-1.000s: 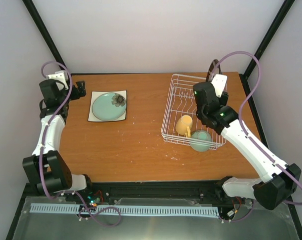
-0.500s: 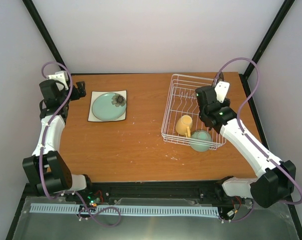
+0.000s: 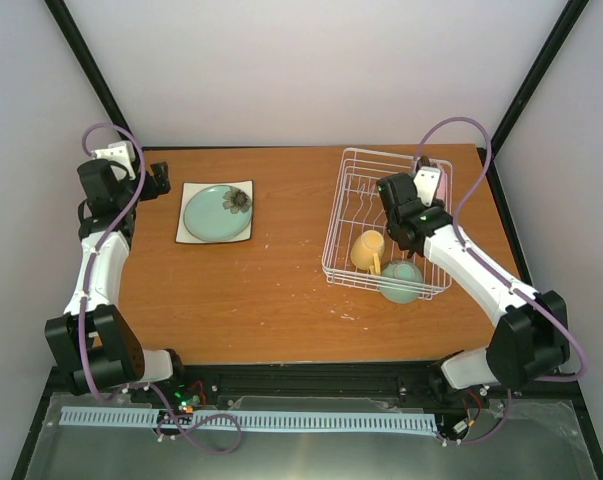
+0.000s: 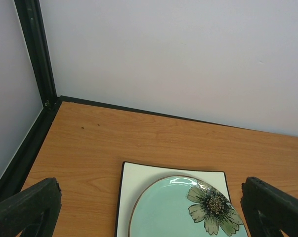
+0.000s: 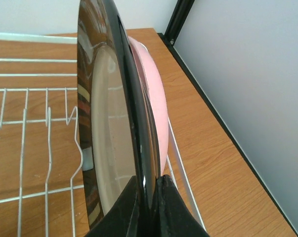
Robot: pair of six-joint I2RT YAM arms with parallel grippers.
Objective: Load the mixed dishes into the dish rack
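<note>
The white wire dish rack (image 3: 353,190) stands at the right of the table. A pale yellow mug (image 3: 367,249) and a mint-green bowl (image 3: 402,281) lie at its near end. My right gripper (image 3: 419,172) is over the rack's far right side. In the right wrist view it (image 5: 149,190) is shut on the black-rimmed plate (image 5: 114,123), held on edge over the rack's wires (image 5: 40,118). The pink plate (image 5: 156,103) stands right behind it. The mint-green flower plate (image 3: 218,213) lies on the white square plate (image 3: 193,236) at the left. My left gripper (image 3: 163,180) is open and empty behind them (image 4: 149,212).
The wooden table (image 3: 261,290) ends at black frame posts and pale walls on the left, back and right. The rack's right wire wall (image 5: 181,168) runs close beside the pink plate.
My right arm has come down over the rack, carrying the black-rimmed plate. The left arm and the plates at the left have not moved.
</note>
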